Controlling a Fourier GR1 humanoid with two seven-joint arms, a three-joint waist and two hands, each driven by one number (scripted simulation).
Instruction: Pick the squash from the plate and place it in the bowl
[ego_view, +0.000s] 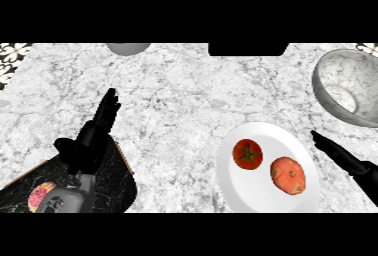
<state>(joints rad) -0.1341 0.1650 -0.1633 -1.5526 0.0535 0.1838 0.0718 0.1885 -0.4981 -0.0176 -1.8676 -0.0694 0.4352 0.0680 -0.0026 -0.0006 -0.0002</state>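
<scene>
A white plate (240, 197) lies at the lower right of the counter. On it sit a round red tomato with a green stem (248, 154) and, beside it to the right, an orange lumpy squash (289, 175). The grey marbled bowl (336, 87) stands at the upper right edge, tilted toward me. My right hand (347, 159) comes in from the right, fingers straight, just past the plate's right rim and apart from the squash. At the left my left hand (96, 132) rests open with fingers pointing up.
A black marbled tray (118, 182) lies under my left forearm at the lower left, with a pink-and-yellow round item (40, 196) on it. A grey rounded object (128, 48) and a black block (247, 49) sit at the counter's far edge.
</scene>
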